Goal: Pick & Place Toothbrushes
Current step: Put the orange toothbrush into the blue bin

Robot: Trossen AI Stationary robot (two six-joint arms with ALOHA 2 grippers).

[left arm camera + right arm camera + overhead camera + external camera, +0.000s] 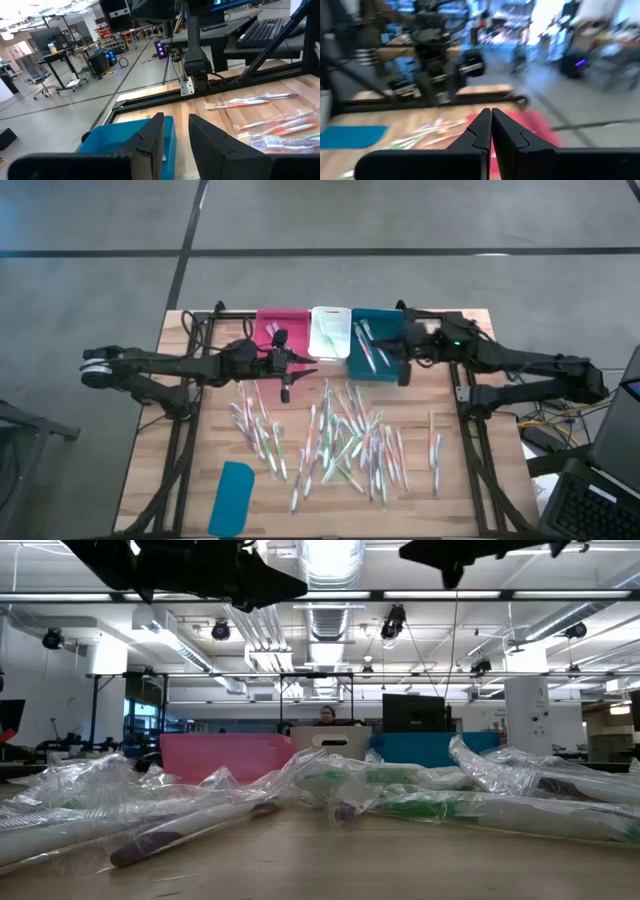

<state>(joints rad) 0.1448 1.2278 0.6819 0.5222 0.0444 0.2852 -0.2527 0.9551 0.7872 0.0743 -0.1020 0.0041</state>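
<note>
You have the left gripper (286, 385) raised just in front of the pink bin (281, 330), its fingers (150, 137) parted by a narrow gap with nothing visible between them. The right gripper (403, 372) hangs at the teal bin (377, 345), its fingers (482, 127) pressed together and empty. Most toothbrushes (340, 442) lie scattered in clear wrappers across the table (470, 480) (a few already lie in the teal and pink bins), well apart from the teal lid (232, 497).

Three bins (329, 332), one teal lid (233, 497)
</note>
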